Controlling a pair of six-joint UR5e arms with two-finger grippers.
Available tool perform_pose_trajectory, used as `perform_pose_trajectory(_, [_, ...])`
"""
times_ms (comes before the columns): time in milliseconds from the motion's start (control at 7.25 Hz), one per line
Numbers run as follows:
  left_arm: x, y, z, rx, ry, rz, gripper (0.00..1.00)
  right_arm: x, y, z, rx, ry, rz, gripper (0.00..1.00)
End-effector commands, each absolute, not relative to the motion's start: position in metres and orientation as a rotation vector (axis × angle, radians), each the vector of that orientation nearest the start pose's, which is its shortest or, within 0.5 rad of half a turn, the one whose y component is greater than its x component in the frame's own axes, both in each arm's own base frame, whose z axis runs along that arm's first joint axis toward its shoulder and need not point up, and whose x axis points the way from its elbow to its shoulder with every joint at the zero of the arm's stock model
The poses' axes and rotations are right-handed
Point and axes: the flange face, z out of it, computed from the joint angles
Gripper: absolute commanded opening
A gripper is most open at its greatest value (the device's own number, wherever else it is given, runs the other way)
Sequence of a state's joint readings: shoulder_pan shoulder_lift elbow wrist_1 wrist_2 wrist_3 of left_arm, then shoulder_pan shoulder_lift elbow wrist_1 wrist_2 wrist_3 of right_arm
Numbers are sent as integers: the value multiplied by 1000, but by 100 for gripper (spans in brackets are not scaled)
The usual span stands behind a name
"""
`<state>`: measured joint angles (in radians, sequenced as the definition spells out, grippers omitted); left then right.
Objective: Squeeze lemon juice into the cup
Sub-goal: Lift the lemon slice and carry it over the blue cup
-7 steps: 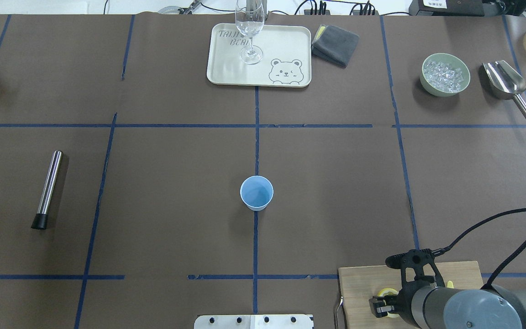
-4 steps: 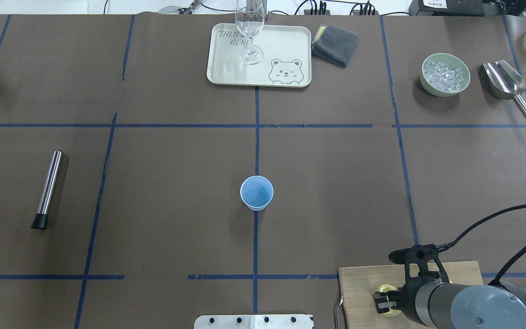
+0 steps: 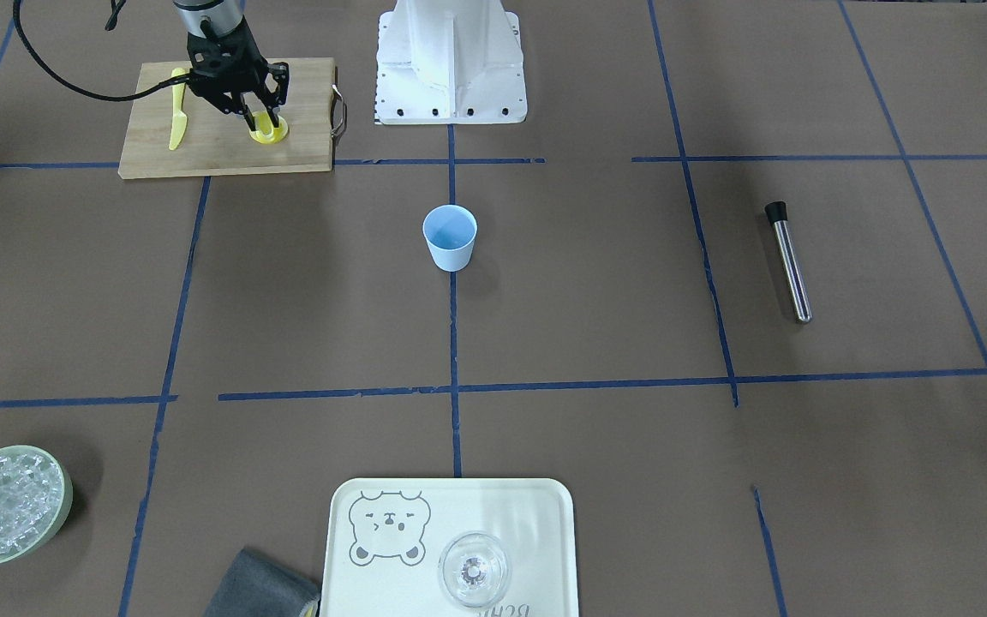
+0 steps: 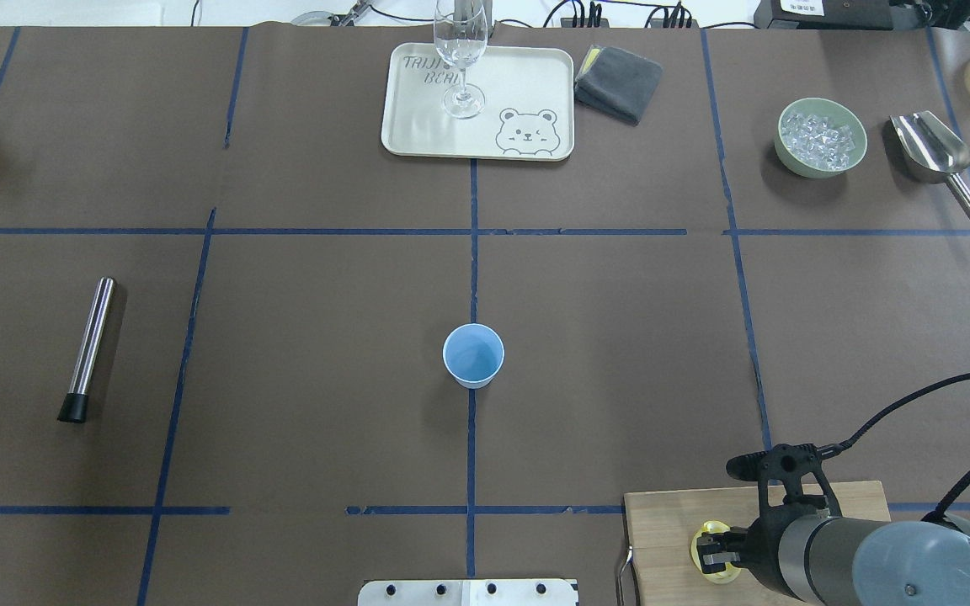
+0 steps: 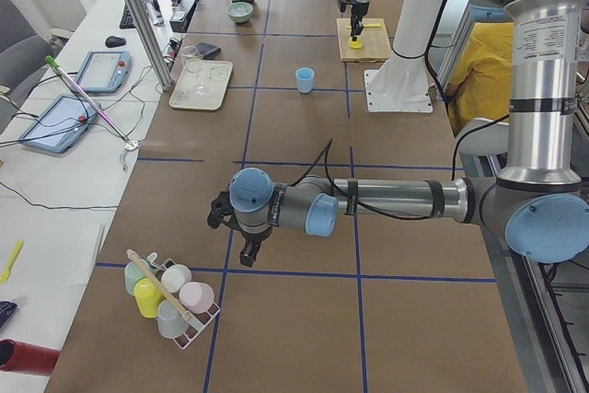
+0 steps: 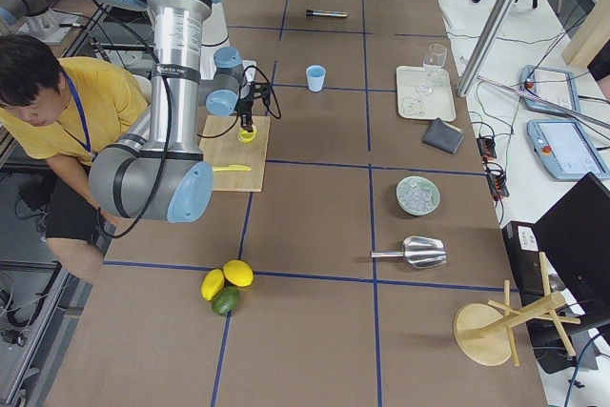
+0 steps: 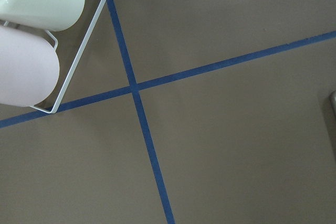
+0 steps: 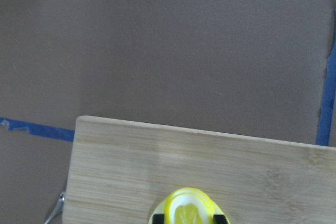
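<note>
While my right gripper (image 3: 260, 122) straddles the lemon (image 3: 270, 131) on the cutting board (image 3: 219, 151) — clamped or loose, I cannot tell — I take this for the grasp, the next move being a lift toward the cup (image 3: 450, 238), well apart.

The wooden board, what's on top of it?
A yellow knife and the lemon, with the right gripper straddling it. The gripper covers part of the lemon, so a second slice can't be ruled out.

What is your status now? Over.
Right gripper straddles lemon slice on cutting board, grip unconfirmed. Left gripper by cup rack, open and empty. Blue cup upright, nothing between it and board.
</note>
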<state>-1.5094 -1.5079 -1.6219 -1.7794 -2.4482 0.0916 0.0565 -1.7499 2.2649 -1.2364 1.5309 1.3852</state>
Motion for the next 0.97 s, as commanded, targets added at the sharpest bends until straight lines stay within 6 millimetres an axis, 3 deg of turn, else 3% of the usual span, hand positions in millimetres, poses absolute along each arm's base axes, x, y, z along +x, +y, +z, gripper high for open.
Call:
perform_pose_trajectory(0, [-27,-478,634,197,873,229,100,-387,-172,363,153,-869,-75,42])
perform_pose_trajectory(414, [-27,-478,634,197,873,229,100,-396,-200,326,154,-946,-26,42])
perform_pose_trajectory(552, [-27,-478,634,197,873,229,100,-395,-218,308,147,-967,2,42])
perform_pose_trajectory(828, [-27,-478,634,197,884,230,100,-420,-258,254,165,-978,59,42])
